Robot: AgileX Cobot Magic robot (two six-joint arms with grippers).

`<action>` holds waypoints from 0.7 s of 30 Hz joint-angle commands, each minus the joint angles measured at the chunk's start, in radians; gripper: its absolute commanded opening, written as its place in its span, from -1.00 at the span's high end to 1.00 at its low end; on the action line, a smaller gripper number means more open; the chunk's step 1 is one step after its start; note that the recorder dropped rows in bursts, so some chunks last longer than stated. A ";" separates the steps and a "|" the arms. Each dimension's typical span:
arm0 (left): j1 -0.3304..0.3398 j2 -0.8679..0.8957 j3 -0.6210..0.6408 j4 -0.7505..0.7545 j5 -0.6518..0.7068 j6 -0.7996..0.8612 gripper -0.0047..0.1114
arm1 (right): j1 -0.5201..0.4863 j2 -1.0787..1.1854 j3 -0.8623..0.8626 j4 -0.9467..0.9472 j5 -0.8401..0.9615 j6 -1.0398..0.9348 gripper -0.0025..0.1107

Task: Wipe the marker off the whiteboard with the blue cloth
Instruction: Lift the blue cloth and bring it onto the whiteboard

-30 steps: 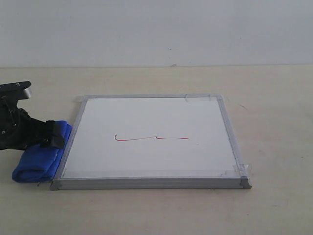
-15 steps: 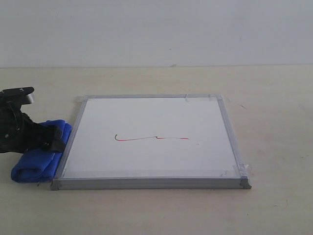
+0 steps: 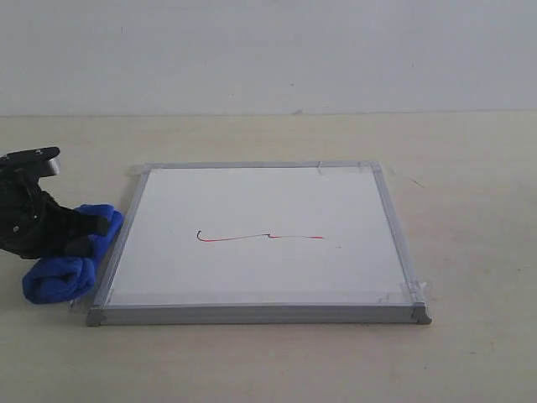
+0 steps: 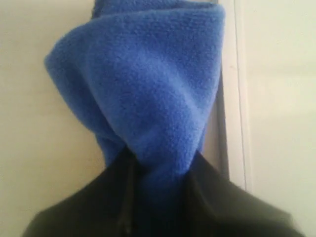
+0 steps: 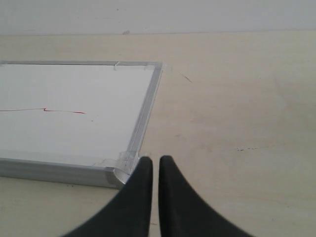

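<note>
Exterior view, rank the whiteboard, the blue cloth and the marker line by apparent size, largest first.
1. whiteboard
2. blue cloth, partly hidden by the left hand
3. marker line, long but hair-thin, so least area

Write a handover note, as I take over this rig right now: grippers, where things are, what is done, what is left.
Left gripper: shut on the bright blue fuzzy cloth, beside the left frame of the silver-framed white board.
Right gripper: shut, empty, near the board's front right corner.
Done: cloth gripped.
Left: the thin red drawn line on the board is unwiped; wipe it with the cloth.
</note>
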 commanded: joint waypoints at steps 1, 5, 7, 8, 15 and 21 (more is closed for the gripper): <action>-0.006 -0.059 -0.070 -0.006 0.129 -0.005 0.84 | 0.002 -0.001 -0.001 -0.004 -0.010 0.001 0.93; -0.015 -0.131 -0.129 -0.001 0.148 0.014 0.84 | 0.002 -0.001 -0.001 -0.004 -0.010 0.001 0.93; -0.038 -0.143 -0.164 0.006 0.164 0.072 0.84 | 0.002 -0.001 -0.001 -0.004 -0.010 0.001 0.93; -0.056 -0.142 -0.185 0.008 0.171 0.094 0.84 | 0.002 -0.001 -0.001 -0.004 -0.010 0.001 0.93; -0.193 -0.048 -0.283 0.076 0.114 0.153 0.84 | 0.002 -0.001 -0.001 -0.004 -0.010 0.001 0.93; -0.236 0.108 -0.322 0.108 0.061 0.153 0.84 | 0.002 -0.001 -0.001 -0.004 -0.010 0.001 0.93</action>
